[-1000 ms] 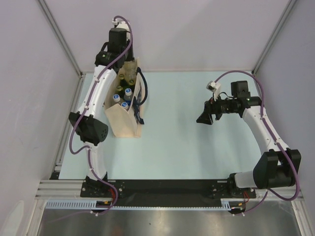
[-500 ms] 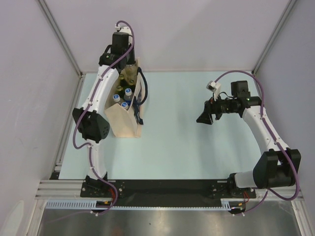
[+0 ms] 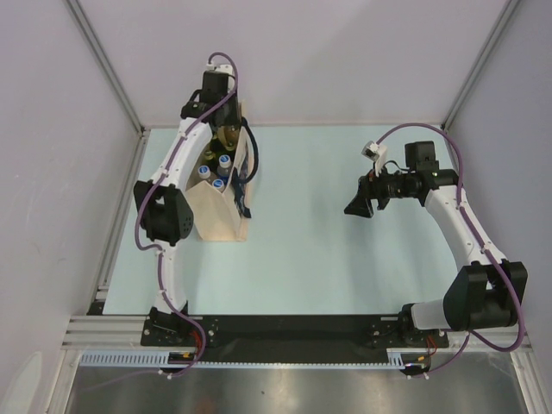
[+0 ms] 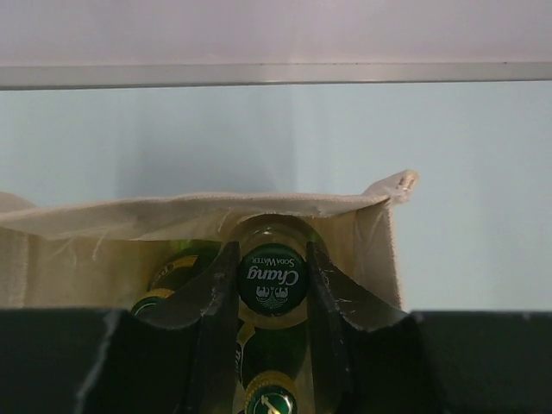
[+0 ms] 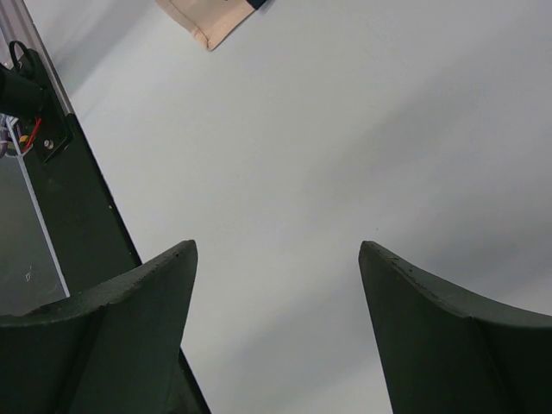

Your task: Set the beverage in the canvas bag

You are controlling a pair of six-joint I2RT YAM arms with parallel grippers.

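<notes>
Here, the L gripper [image 4: 272, 259] was clamped on the cap end of the green beverage bottle [image 4: 272, 281]. The bottle stood upright inside the canvas bag [image 3: 217, 217] at its 12 o'clock end, w/ other capped bottles [image 3: 222, 164] toward 6 o'clock of it. The bag sat at approx. 10 o'clock on the table [image 3: 319, 250], and the R gripper [image 3: 359, 207] hung spread open, holding nothing, at 3 o'clock, well apart.

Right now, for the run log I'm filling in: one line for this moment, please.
phase: placing | left pincer: shut on Chang soda water bottle, inside canvas bag | right pincer: open, empty
</notes>
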